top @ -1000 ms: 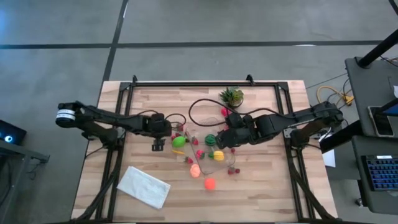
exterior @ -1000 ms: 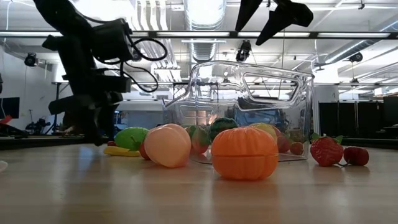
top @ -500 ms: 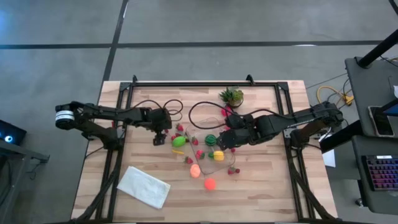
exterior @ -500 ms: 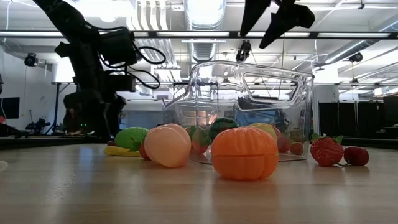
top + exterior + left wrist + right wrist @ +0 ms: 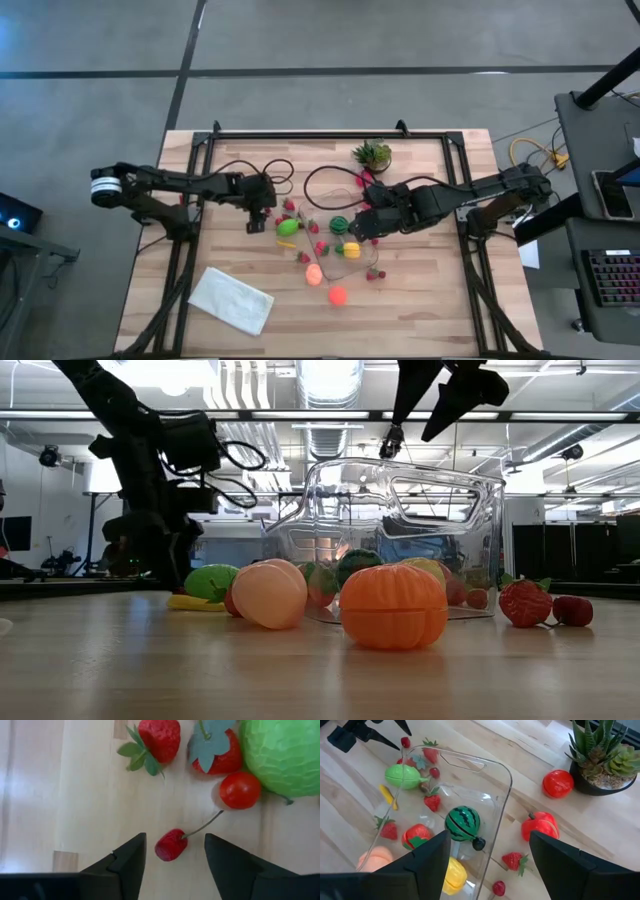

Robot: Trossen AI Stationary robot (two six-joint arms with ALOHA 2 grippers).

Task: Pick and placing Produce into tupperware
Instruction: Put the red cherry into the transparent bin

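Left gripper, high view: your left gripper [image 5: 257, 222] has slid slightly closer to the lime-green fruit [image 5: 288, 227] toward the far side of the table and now hangs just beside it, over the small red pieces

Right gripper, high view: your right gripper [image 5: 358, 228] waits over the tupperware [image 5: 322, 238] in mid-table, barely moved in the last second

Loose produce, high view: the orange fruit [image 5: 338, 295] and the peach-coloured piece [image 5: 313, 273] lie on the wood on the near side of the container, so plenty is left to load

Low view: left arm is down among the fruit, at table level; right arm is high above the container rim, carrying nothing

Left wrist view: jaws apart but narrower than a second ago, with a red cherry [image 5: 171, 844] lying between the fingers [image 5: 127, 860] and no contact yet; you look to be mid-squeeze on it

Right wrist view: fingers spread and empty; the striped watermelon [image 5: 462, 823] shows through the clear wall

Meaning: the cherry reads as your next pick, and its thin stem reaches toward the red tomato [image 5: 240, 790], so watch for dragging that along
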